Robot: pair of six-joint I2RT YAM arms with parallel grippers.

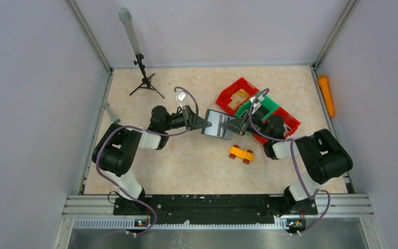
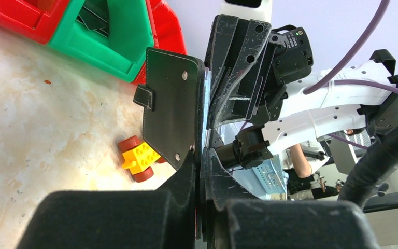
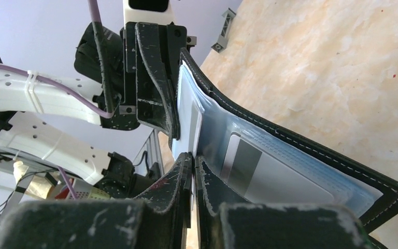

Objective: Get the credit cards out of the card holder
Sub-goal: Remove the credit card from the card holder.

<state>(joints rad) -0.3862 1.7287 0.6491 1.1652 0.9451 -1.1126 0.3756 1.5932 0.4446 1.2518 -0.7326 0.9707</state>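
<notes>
Card holder [image 1: 217, 123], black, white-stitched, silver-studded, splayed open, pale-blue inside

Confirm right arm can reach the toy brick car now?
Probably not yet: right end effector is shut on the card holder, shared with left end effector; toy brick car lies uncovered.

Card holder [image 2: 171, 98]: black leather-look cover, matt, fine grain, pale stitching along edge; snap studs silver metal, shiny. Inner sleeves [image 3: 217, 124]: clear bluish plastic, glossy. Card [image 3: 280, 181] inside sleeve: pale grey, smooth. Left gripper [image 2: 201, 155] and right gripper [image 3: 193, 158]: black hard plastic fingers, matt, heavily scuffed with whitish scratches. Toy brick car [image 2: 141, 158]: glossy yellow-orange plastic, red wheels. Bins [image 2: 129, 46]: smooth red and green plastic. Tabletop [image 2: 41, 119]: beige marble pattern, smooth, slight sheen.
</notes>
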